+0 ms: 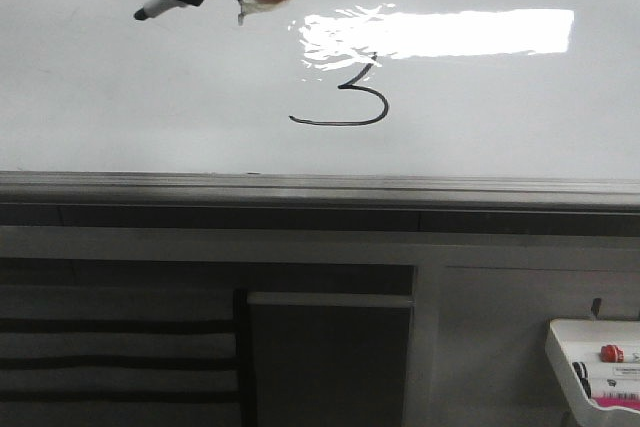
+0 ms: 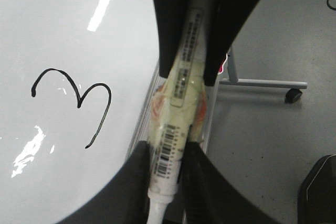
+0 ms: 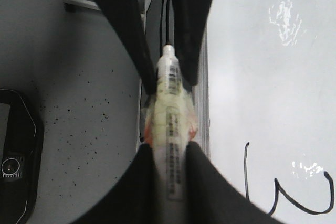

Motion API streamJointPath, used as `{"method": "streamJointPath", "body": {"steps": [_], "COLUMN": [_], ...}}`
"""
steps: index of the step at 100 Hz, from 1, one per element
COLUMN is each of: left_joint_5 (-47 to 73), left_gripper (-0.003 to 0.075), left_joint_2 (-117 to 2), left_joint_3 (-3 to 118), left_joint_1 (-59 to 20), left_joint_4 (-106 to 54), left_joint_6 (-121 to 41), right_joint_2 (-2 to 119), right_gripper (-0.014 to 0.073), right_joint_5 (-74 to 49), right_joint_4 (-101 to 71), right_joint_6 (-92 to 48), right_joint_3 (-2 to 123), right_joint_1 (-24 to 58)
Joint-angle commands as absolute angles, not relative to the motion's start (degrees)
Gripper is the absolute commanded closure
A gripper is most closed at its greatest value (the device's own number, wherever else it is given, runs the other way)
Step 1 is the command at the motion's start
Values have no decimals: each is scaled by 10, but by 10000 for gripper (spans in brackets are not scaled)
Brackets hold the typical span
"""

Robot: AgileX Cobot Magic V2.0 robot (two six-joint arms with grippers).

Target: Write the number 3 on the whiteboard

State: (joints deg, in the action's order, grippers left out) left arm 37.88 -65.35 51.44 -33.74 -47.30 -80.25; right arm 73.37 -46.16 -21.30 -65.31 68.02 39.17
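the thin black hand-drawn number 3 (image 1: pixel 347 97) sits on the large glossy white whiteboard (image 1: pixel 120 97), just below the bright rectangular light reflection (image 1: pixel 440 32) and above the board's grey metal bottom rail (image 1: pixel 320 187). the left claw (image 2: pixel 173 114) is clamped on a white taped marker (image 2: pixel 176 124). the right claw (image 3: pixel 170 114) grips the same white taped marker (image 3: pixel 170 124). up and left of the 3, a black marker tip (image 1: pixel 150 11) hangs close to the board; whether it touches is unclear.
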Motion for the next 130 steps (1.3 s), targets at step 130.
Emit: {"method": "streamJointPath", "body": {"steps": [130], "left_joint_5": [311], "left_gripper": [739], "left_joint_2": [-655], "left_joint_3": [533], "left_joint_1": [-285], "left_joint_4": [-482], "left_joint_6": [-739], "right_joint_2": [655], "right_gripper": [341], "right_joint_5": [-432], "right_joint_4": [-107], "right_joint_6": [-435], "right_joint_3": [707], "right_joint_1": [322]}}
